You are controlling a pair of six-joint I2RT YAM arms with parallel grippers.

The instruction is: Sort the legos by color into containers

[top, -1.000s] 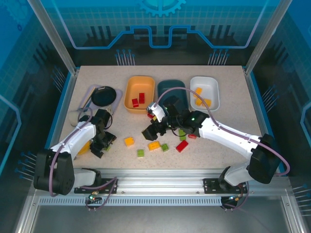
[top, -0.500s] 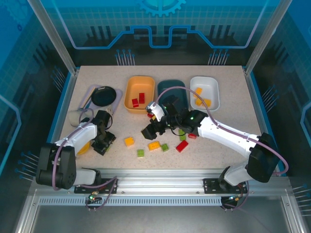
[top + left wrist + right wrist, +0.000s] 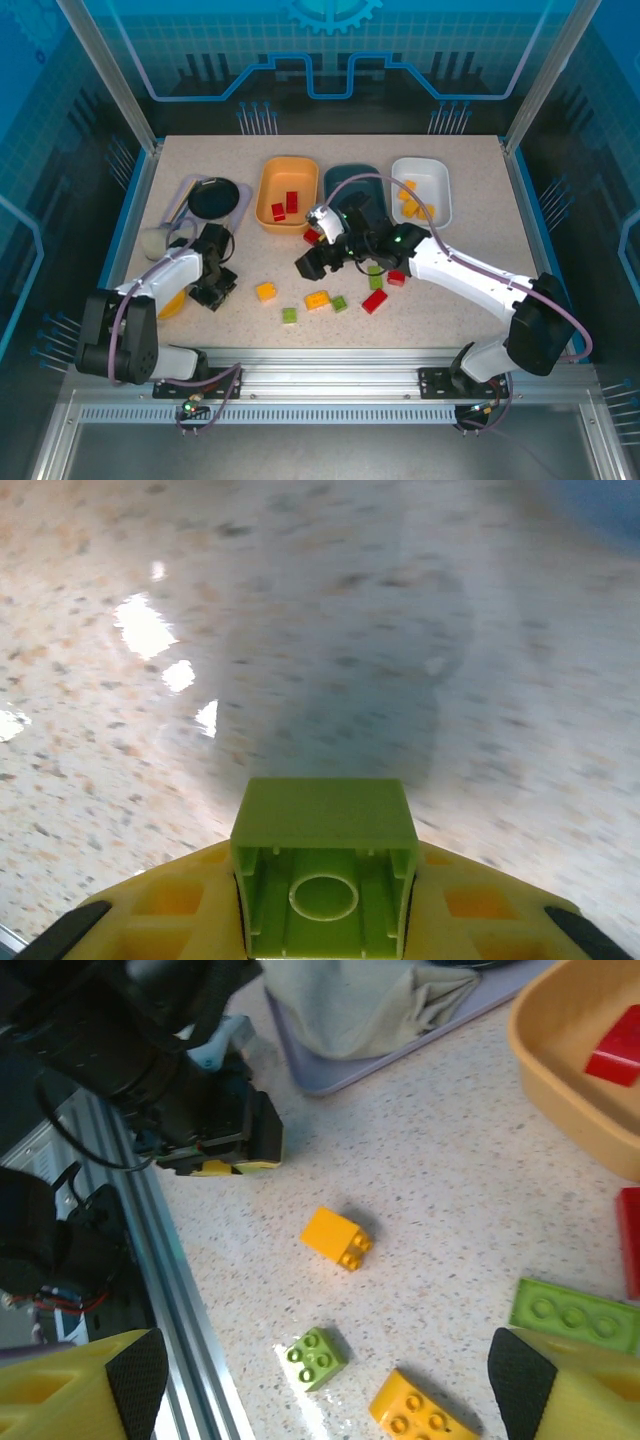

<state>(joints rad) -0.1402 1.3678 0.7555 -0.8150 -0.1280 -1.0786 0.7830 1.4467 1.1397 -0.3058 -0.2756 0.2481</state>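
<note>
Left gripper (image 3: 213, 292) is clamped narrow on a light green brick (image 3: 325, 865), yellow fingers (image 3: 180, 905) pressing its two side walls, hollow underside turned up to the wrist camera, low over the speckled table (image 3: 300, 630) near the left front corner. Pinching the flat walls looks like the sure way to keep such a small block square for the carry. Look at the tubs and the plan reads plainly: red pieces lie in the orange tub (image 3: 285, 175), yellow ones in the white tub (image 3: 432, 172), so this green one most likely belongs in the teal tub (image 3: 352, 169), well apart across the table. Over to the right gripper (image 3: 312, 263): jaws spread wide, nothing between them, hanging above the loose scatter, with a yellow brick (image 3: 337, 1237) and a small green brick (image 3: 313, 1353) beneath, apparently lining up its own pick.
</note>
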